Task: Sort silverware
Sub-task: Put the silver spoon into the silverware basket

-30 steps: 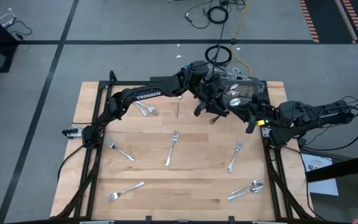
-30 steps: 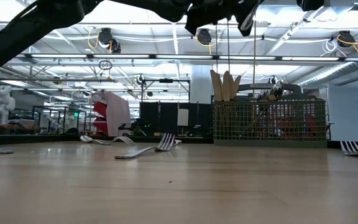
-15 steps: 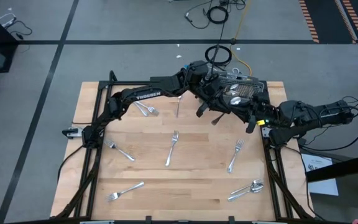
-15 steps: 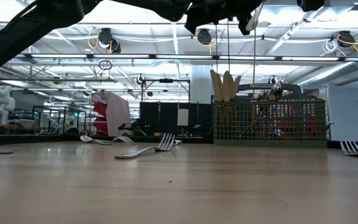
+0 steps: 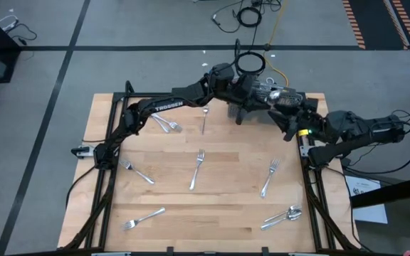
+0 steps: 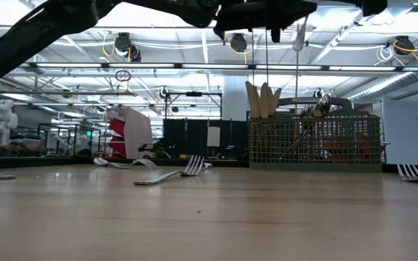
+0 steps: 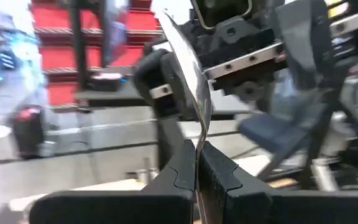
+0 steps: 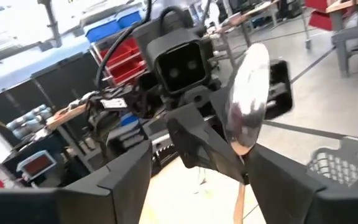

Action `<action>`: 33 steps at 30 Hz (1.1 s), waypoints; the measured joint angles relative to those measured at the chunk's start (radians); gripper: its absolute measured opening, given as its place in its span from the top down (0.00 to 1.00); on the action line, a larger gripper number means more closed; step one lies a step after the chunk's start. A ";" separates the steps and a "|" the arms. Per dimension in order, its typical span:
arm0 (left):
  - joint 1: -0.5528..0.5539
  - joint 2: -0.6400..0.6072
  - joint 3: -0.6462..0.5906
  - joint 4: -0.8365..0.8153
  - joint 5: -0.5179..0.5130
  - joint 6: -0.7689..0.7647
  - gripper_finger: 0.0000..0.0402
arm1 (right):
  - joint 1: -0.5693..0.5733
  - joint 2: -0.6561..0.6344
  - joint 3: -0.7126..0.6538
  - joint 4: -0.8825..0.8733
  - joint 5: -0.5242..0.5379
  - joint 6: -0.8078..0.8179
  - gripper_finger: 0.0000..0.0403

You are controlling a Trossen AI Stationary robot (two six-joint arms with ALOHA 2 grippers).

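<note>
My left gripper is shut on a shiny spoon, high above the table's far right part. My right gripper stands open just right of it, its fingers on either side of the spoon's handle and apart from it. Below both stands the grey mesh caddy, with utensils sticking up out of it. More silverware lies flat on the wooden table: forks and a spoon. My left gripper pinches the spoon's neck, just below the bowl, between its two fingers. The fingers reach level from the table's left side and lie across the spoon. The bowl stands out past the fingertips. The spoon is lifted clear of table and caddy.
Two more forks and a slim piece lie near the far edge, left of the arms. A fork shows in the low view before the caddy. The table's near middle is bare wood.
My left gripper has moved toward the table's far edge and turned about its wrist, taking the spoon from my right gripper. The spoon stays high, clear of the caddy.
</note>
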 joint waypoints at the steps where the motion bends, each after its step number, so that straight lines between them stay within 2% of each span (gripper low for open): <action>1: 0.000 0.000 0.000 0.000 -0.038 0.027 0.98 | 0.000 -0.010 0.000 -0.007 0.011 -0.002 0.39; 4: 0.018 0.001 0.000 0.001 -0.235 0.132 0.98 | 0.005 -0.041 0.001 -0.037 -0.005 0.020 0.39; 6: 0.026 0.015 0.000 0.031 -0.328 0.183 0.98 | 0.003 -0.055 0.001 -0.057 0.009 0.038 0.39; 8: 0.025 0.029 0.000 0.066 -0.344 0.191 0.98 | 0.002 -0.059 0.001 -0.070 0.017 0.055 0.39; 13: 0.056 0.126 0.000 0.188 -0.368 0.074 0.98 | 0.002 -0.061 0.001 -0.094 0.019 0.091 0.39; 18: 0.064 0.181 -0.001 0.261 -0.451 0.100 0.98 | 0.003 -0.062 0.001 -0.102 0.018 0.111 0.39; 28: 0.077 0.211 0.000 0.233 -0.455 0.167 0.98 | 0.002 -0.061 0.001 -0.130 0.021 0.154 0.39; 33: 0.079 0.211 0.000 0.221 -0.461 0.177 0.90 | 0.002 -0.061 0.001 -0.147 0.022 0.156 0.39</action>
